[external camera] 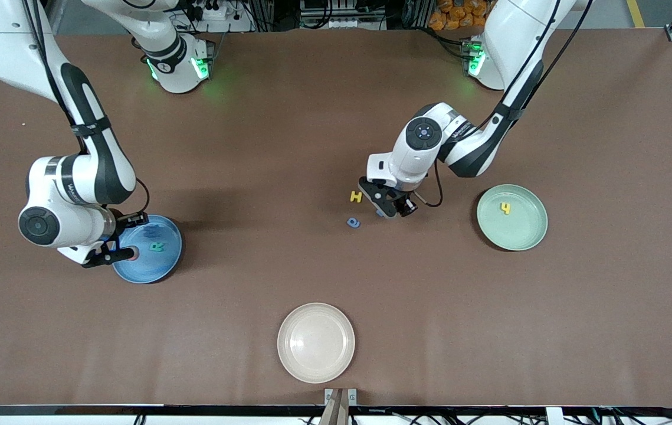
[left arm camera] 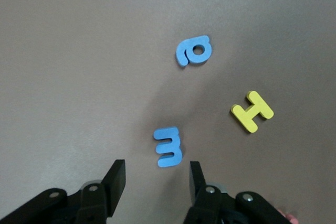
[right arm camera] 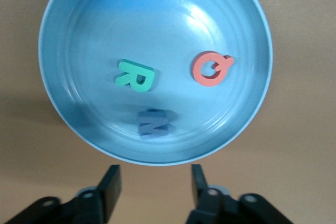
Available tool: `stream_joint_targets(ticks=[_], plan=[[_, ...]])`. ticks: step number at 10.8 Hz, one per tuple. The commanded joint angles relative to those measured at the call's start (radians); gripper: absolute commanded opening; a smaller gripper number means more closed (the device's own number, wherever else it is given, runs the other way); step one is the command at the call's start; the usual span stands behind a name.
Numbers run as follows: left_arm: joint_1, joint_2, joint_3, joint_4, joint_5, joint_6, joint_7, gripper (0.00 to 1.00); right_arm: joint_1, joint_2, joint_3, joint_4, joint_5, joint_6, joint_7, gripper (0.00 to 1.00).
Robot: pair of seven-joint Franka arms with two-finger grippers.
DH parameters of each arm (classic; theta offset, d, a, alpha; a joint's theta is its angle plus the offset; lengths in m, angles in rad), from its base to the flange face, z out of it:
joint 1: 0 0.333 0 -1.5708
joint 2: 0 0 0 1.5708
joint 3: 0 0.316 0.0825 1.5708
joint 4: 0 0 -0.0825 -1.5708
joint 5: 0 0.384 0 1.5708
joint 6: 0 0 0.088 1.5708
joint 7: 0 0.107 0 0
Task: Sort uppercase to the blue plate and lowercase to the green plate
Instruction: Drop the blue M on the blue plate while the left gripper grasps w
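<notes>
Lowercase m (left arm camera: 169, 147) lay flat on the desk (external camera: 288, 147), directly ahead of the left gripper (left arm camera: 157, 179) and lined up with the gap between its spread, empty fingers. Its long axis ran roughly along the line from the gripper outward, so the fingers stood to either side of its narrow width. A straight descent looked enough to straddle it.

The blue a-like letter (left arm camera: 193, 51) sat farther out from that gripper, apart from the m, and the yellow H (left arm camera: 252, 111) lay off to one side, near but not touching either. In the front view the left gripper (external camera: 390, 208) hung low over this cluster, between the H (external camera: 356, 196) and the green plate (external camera: 533, 236), which already held the yellow h (external camera: 506, 208).

The right gripper (right arm camera: 152, 182), released and empty, hovered at the edge of the blue plate (right arm camera: 79, 124), where R (right arm camera: 135, 75), Q (right arm camera: 211, 68) and W (right arm camera: 153, 122) rested. The left arm was clearly nearer the m; H remained for the blue plate.
</notes>
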Motion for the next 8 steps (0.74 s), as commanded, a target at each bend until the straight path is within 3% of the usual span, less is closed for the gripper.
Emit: stream_joint_targets(ticks=[1,8], plan=[[-0.024,0.041,0.013,0.028,0.006,0.013,-0.017,0.57,0.055,-0.067,-0.017,-0.007,-0.014,-0.012,-0.011,1.0],[-0.088,0.106,0.073,0.068,0.009,0.029,-0.023,0.57,-0.024,-0.392,-0.022,0.003,0.001,-0.101,-0.013,1.0]])
